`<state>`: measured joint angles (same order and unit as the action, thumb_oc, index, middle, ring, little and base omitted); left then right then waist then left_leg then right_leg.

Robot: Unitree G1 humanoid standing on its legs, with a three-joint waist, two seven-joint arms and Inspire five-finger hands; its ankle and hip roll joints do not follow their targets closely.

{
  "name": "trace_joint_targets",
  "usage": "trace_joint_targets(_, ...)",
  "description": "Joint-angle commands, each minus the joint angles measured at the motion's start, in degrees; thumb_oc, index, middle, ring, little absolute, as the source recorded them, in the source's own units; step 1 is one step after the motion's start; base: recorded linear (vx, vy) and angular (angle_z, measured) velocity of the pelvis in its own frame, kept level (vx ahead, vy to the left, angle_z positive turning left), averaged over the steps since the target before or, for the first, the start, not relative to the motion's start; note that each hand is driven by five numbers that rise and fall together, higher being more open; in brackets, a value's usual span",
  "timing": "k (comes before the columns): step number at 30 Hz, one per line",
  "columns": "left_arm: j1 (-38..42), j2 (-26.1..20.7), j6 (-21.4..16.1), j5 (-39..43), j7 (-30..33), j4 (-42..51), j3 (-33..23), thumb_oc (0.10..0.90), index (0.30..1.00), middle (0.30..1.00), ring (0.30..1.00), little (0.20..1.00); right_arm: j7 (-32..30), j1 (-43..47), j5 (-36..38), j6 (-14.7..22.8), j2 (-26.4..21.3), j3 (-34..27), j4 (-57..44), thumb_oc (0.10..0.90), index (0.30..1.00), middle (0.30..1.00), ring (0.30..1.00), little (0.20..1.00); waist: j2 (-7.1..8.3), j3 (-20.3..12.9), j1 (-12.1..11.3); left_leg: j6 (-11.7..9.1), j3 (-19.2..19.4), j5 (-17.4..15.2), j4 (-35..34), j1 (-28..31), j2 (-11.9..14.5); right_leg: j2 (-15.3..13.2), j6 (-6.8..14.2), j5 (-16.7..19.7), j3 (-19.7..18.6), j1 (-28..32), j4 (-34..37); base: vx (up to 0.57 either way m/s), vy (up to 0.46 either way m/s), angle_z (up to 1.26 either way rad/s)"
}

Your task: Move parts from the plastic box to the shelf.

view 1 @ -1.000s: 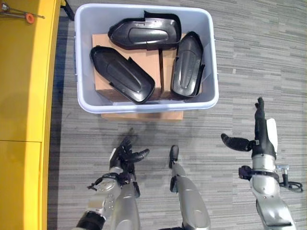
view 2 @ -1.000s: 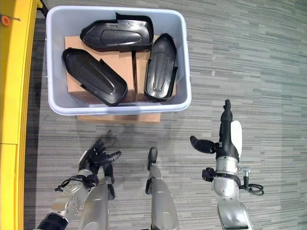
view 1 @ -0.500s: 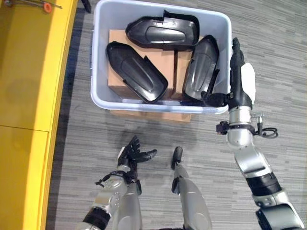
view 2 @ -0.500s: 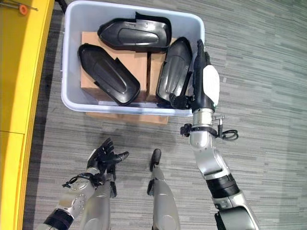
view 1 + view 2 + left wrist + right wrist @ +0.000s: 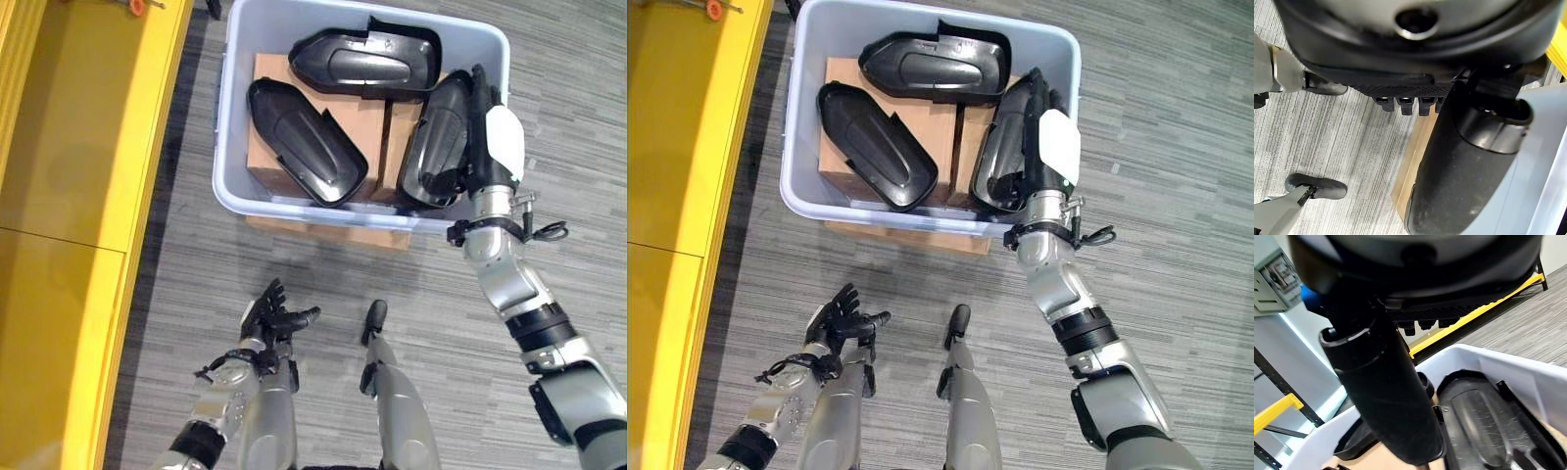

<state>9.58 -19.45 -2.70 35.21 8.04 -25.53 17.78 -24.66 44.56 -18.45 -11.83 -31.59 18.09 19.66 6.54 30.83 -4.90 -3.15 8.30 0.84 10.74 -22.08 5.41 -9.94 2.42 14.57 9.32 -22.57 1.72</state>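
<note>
A pale grey plastic box (image 5: 224, 117) on the floor holds three black moulded parts lying on brown cardboard (image 5: 377, 122): one at the back (image 5: 362, 64), one on the left (image 5: 306, 142), one on the right (image 5: 436, 142). My right hand (image 5: 485, 162) reaches over the box's right wall. Its straight fingers (image 5: 480, 98) lie along the right part's outer edge and its thumb is at that part's near end. The right wrist view shows this thumb (image 5: 1386, 396) above the part (image 5: 1484, 416). My left hand (image 5: 272, 318) hangs low in front of the box, open and holding nothing.
A yellow shelf (image 5: 78, 147) runs along the left side, close to the box. The box stands on a flat cardboard piece (image 5: 333, 232). Grey striped carpet (image 5: 549, 117) lies to the right of the box and in front of it.
My right arm has swung up from the floor side to the box, and the hand now lies along the right part. The camera has shifted. The left hand has stayed put.
</note>
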Motion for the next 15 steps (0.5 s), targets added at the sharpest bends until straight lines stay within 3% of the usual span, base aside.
trace_joint_targets(1,-2.2,-0.5,-4.1,-0.9,-1.4,4.8,0.6,0.9,1.0,1.0,1.0,1.0,-4.1,8.5,-3.0,2.3,-6.3,-0.2,-2.6,0.9,1.0,1.0,1.0,1.0,-2.03,-1.1,0.1,0.0,-4.8,3.2,-3.2,-0.1,2.1,-7.5,5.2,-5.5,-2.8,3.6,-8.6,0.0,0.0,0.0)
trace_joint_targets(8,-1.6,-0.2,-4.5,0.1,-0.6,5.0,2.0,0.9,1.0,1.0,1.0,1.0,-5.3,11.1,-0.8,2.0,-5.6,1.2,3.6,0.9,1.0,1.0,1.0,1.0,-3.16,-1.0,-0.3,0.1,-5.0,3.4,-3.4,-1.6,2.0,-7.6,5.2,-5.4,-2.7,1.8,-9.1,0.0,0.0,0.0)
trace_joint_targets(15,-1.4,0.2,-4.5,0.3,-0.4,5.0,2.8,0.9,1.0,1.0,1.0,1.0,-5.1,10.7,-0.8,2.5,-3.2,2.3,2.7,0.9,1.0,1.0,1.0,1.0,-3.64,-1.0,-0.4,0.2,-5.4,3.6,-3.1,-3.1,2.1,-7.7,5.0,-5.6,-2.6,0.3,-9.7,0.0,0.0,0.01)
